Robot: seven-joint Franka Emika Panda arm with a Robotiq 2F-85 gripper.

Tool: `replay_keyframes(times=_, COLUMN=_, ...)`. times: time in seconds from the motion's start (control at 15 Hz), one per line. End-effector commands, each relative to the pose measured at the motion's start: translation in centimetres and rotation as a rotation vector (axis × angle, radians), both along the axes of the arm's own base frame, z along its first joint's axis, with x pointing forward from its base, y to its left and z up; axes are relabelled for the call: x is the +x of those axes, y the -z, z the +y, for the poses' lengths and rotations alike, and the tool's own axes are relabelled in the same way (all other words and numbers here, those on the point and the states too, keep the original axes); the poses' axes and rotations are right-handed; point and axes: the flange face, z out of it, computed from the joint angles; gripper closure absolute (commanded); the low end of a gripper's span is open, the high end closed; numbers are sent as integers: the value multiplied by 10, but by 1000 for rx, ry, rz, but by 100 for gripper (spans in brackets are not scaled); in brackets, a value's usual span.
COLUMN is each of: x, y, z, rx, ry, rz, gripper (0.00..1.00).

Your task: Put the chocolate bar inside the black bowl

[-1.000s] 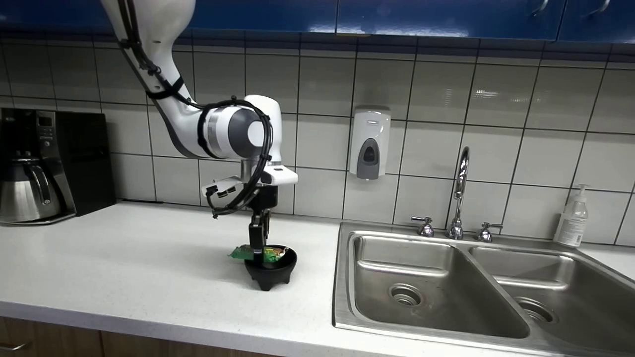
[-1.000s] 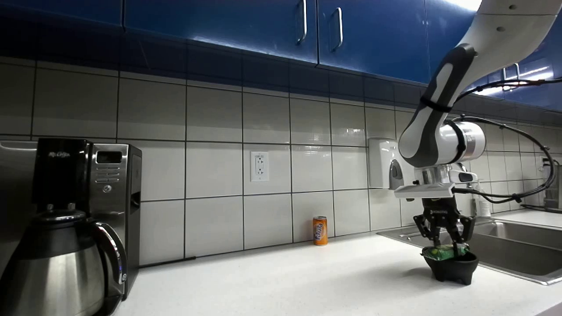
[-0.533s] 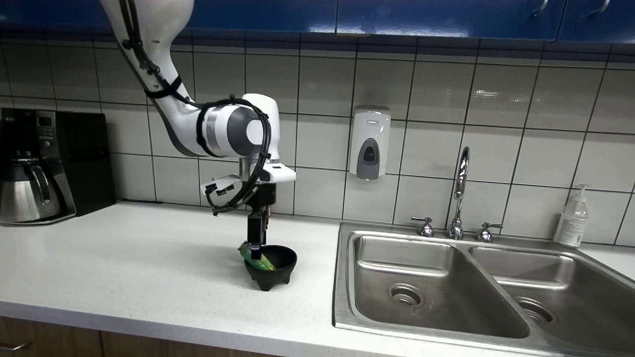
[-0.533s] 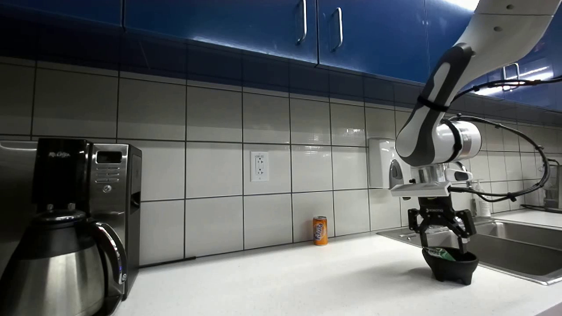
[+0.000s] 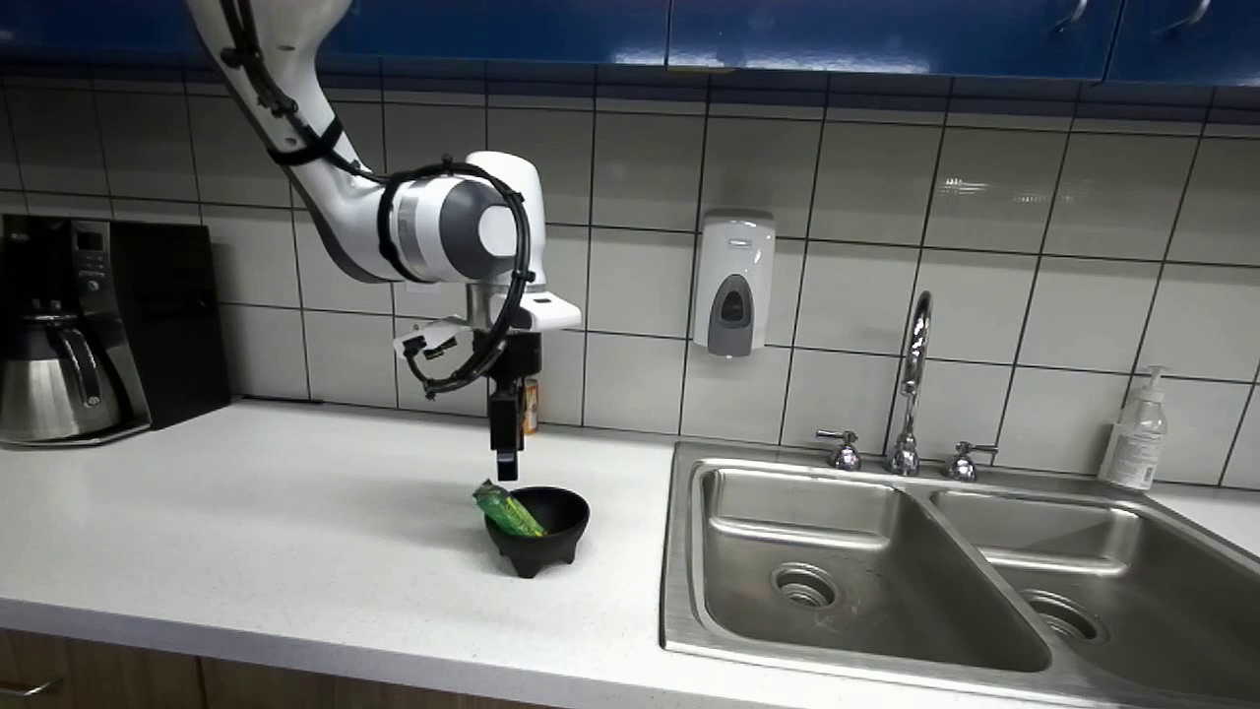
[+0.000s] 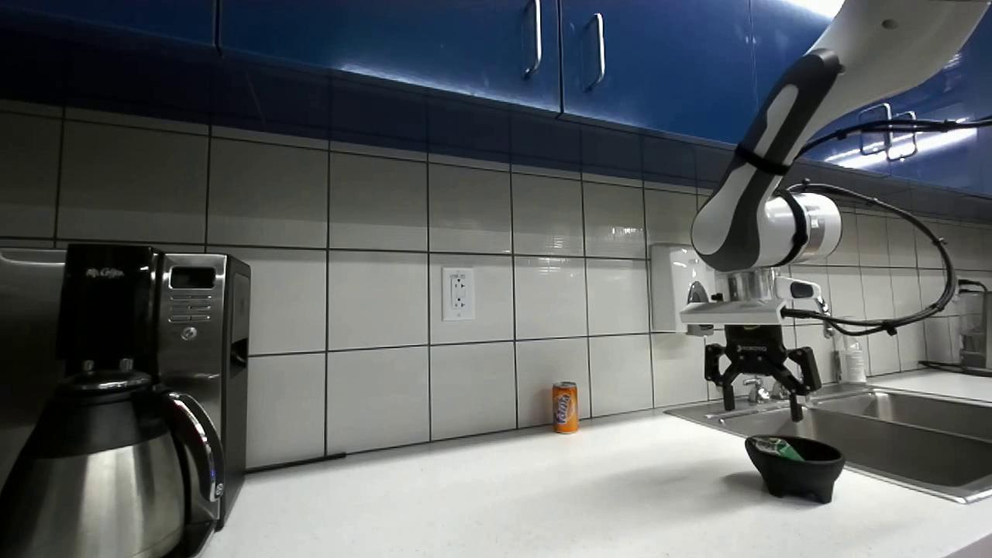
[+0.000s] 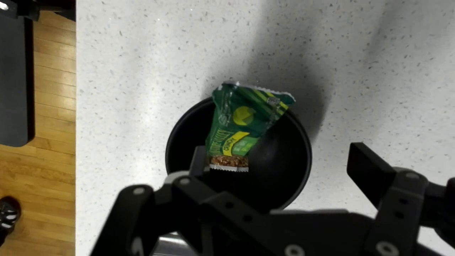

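Observation:
The chocolate bar (image 5: 508, 510) in its green wrapper lies tilted in the black bowl (image 5: 543, 547). Its lower end is inside, while its upper end leans over the rim, as the wrist view shows of the bar (image 7: 239, 122) and the bowl (image 7: 284, 153). In an exterior view the green bar (image 6: 779, 447) peeks out above the wall of the bowl (image 6: 802, 474). Above the bowl, apart from both, hangs my gripper (image 6: 762, 409), its jaws wide with nothing between them. The wrist view has the gripper (image 7: 279, 155) with a finger on either side of a broad gap.
The steel sink (image 5: 679, 561) with its tap (image 5: 915, 364) lies beside the bowl. An orange can (image 6: 565, 408) stands against the tiled wall. At the far end of the counter is a coffee maker (image 6: 203, 310). A soap dispenser (image 5: 733, 286) hangs on the wall.
A second ago the gripper was shut on the bar over the bowl. It then opened, the bar dropped and tipped into the bowl, and the gripper has since risen clear.

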Motion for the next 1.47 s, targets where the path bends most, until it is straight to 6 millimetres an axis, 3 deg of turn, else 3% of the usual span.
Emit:
replay_keyframes(times=0.0, x=-9, y=-22, z=10, rx=75, ry=-129, rz=-6, gripper=0)
replay_keyframes(times=0.27, x=-13, y=-24, z=12, rx=166, ry=-248, rz=39, gripper=0)
replay_keyframes(times=0.6, x=-21, y=-26, z=15, rx=141, ry=-273, rz=73, gripper=0)
replay_keyframes(times=1.4, x=-55, y=-45, z=81, rx=37, ry=-499, rz=51, gripper=0)
